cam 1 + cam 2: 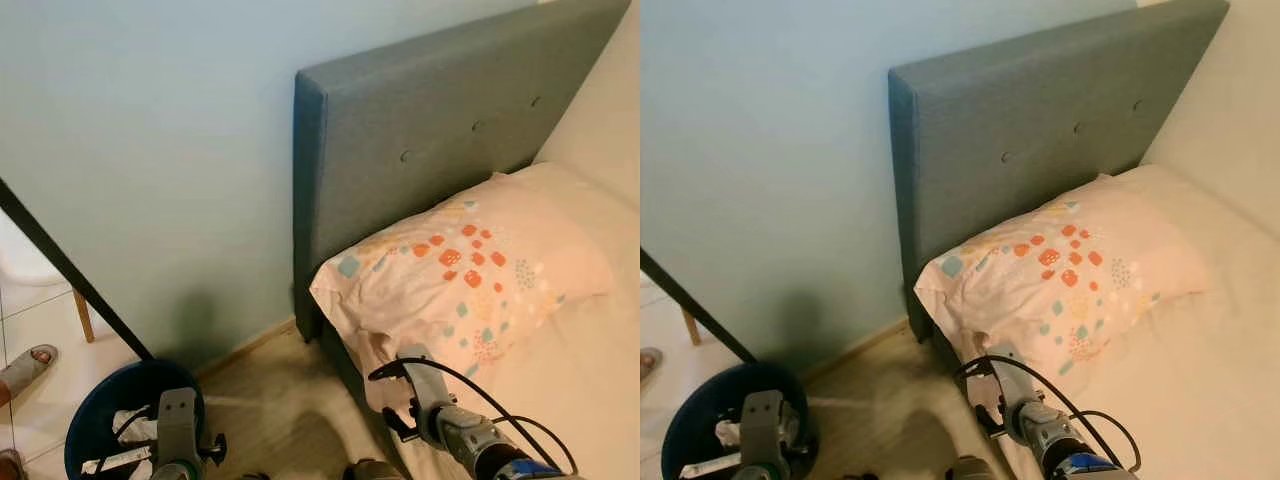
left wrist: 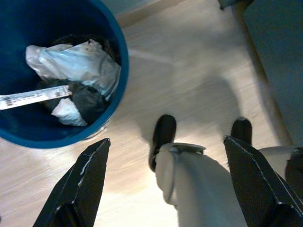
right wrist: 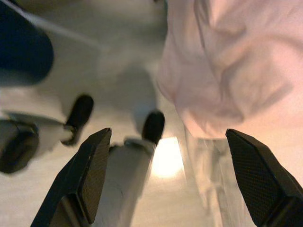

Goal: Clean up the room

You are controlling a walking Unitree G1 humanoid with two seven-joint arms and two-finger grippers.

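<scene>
Pretty soft, even indoor light is seen in the head views, nothing blown out, with everything reasonably sharp. A fuzzy dark shadow is cast on the pale wall (image 1: 190, 320) and the wooden floor (image 1: 280, 410) beside the headboard (image 1: 430, 130). The right wrist view is badly smeared by blur, and a bright patch of glare is picked up on the floor there. The left wrist view is a bit softer but still readable, with the bin (image 2: 120, 71) interior left quite dark.

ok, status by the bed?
Left gripper open, empty, beside blue bin holding trash. Right gripper open, empty, by pillow. Nothing blocking.
</scene>
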